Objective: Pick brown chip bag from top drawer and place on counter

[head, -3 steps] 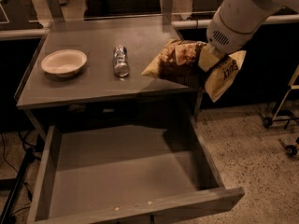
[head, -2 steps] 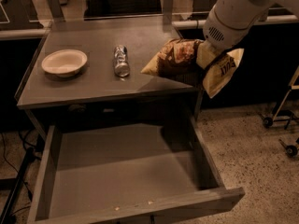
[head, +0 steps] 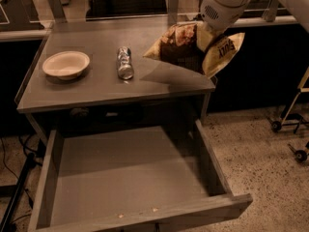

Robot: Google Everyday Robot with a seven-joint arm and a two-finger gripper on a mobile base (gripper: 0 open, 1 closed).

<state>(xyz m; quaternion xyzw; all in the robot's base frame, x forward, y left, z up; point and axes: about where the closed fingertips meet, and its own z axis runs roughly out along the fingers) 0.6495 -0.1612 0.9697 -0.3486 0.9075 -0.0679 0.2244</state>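
The bag (head: 181, 47) is out of the drawer (head: 145, 215) and hangs in the upper right of the frame, over the right-hand end of the surface (head: 96, 88). Its shadow falls on the grey top just below and left of it. The drawer stands pulled open in the lower half of the frame and looks bare.

The step in hand is the set-down. Part of the bag, the tan end with lettering, pokes out past the right edge of the surface, so letting go here risks it sliding off to the floor. A better move, as I judge it, is to carry it a little toward the middle of the frame and lower it until its underside lies flat, releasing only then. It is a light, crinkly bag and will likely spring or tip if dropped from height. The can (head: 125, 63) lies just left of the shadow and could roll if nudged, so the bag should come down in the gap to its right. The bowl (head: 66, 64) sits well apart at the left.

The gripper (head: 208, 29) is at the top right, just under the white wrist. Its jaws are mostly hidden by the bag's folded top, so how wide they stand cannot be told. The bag hangs clear of the surface from that spot, so they are clamped on it.
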